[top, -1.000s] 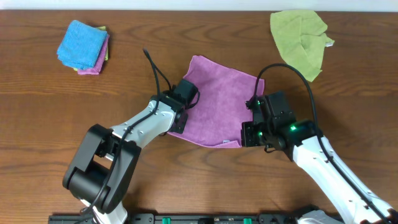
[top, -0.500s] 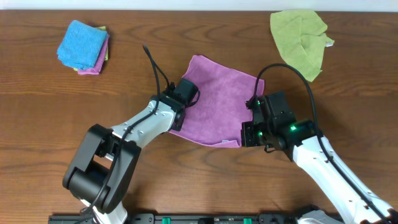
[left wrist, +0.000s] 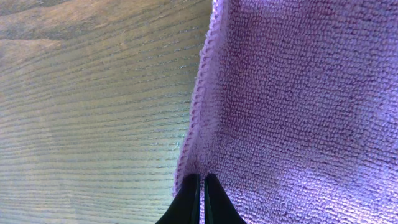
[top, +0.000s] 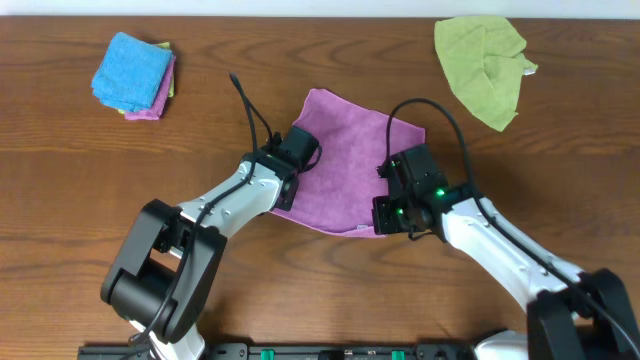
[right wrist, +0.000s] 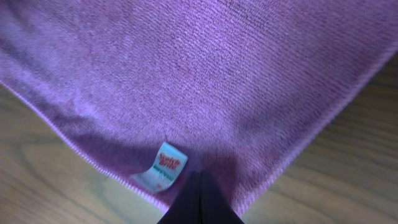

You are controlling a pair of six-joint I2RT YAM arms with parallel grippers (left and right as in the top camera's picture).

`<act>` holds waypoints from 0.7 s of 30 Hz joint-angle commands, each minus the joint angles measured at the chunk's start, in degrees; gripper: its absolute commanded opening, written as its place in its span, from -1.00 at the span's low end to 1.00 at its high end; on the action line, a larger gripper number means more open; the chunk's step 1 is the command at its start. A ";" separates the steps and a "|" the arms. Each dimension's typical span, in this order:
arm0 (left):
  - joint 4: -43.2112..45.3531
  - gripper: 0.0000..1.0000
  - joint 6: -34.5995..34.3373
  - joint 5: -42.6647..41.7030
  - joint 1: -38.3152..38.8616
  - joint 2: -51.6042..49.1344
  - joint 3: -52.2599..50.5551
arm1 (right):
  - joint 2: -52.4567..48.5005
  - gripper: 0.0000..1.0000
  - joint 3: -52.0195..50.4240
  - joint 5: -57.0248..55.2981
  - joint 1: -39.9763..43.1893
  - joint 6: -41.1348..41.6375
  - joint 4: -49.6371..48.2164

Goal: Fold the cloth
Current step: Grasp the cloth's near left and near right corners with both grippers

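Several folded cloths [top: 133, 75], blue on top, sit stacked on the wooden counter [top: 80, 170], well beyond the left claw [top: 283, 203] and off to its left. That claw is clenched on the purple cloth [top: 345, 160], its tips nipping the terry just inside the stitched left hem. Bare wood lies to the claw's left, and the cloth spreads ahead of it and to its right. The cloth lies spread on the counter between the two claws. The right claw [top: 384, 222] is clenched too, gripping the cloth at its near right corner. Just left of its tips a small white label [right wrist: 163, 167] is sewn into the hem, its red and blue print too blurred to read. Far beyond the right claw, to its right, a green cloth [top: 482, 60] lies crumpled.
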State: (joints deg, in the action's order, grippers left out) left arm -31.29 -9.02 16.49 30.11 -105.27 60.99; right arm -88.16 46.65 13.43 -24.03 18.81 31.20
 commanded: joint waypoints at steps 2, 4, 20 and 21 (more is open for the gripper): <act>-0.15 -0.88 -0.50 -0.04 -0.09 -0.15 0.52 | -2.38 -0.97 -0.50 0.17 -0.50 -0.66 -1.09; -0.15 -0.88 -0.94 -0.02 -0.09 -0.15 0.52 | -3.43 -0.97 -0.50 1.70 -0.72 -0.66 -0.74; -0.13 -0.88 -2.82 -0.02 -0.09 -0.15 0.52 | -4.22 -0.97 -0.57 0.92 -6.27 -1.16 4.98; -0.13 -0.88 -2.84 -0.04 -0.09 -0.15 0.52 | -4.22 -0.97 -0.61 0.72 -6.27 -1.29 5.22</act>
State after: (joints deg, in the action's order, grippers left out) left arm -31.29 -10.63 16.47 30.11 -105.27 60.99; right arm -92.33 46.63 15.38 -29.78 18.61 36.12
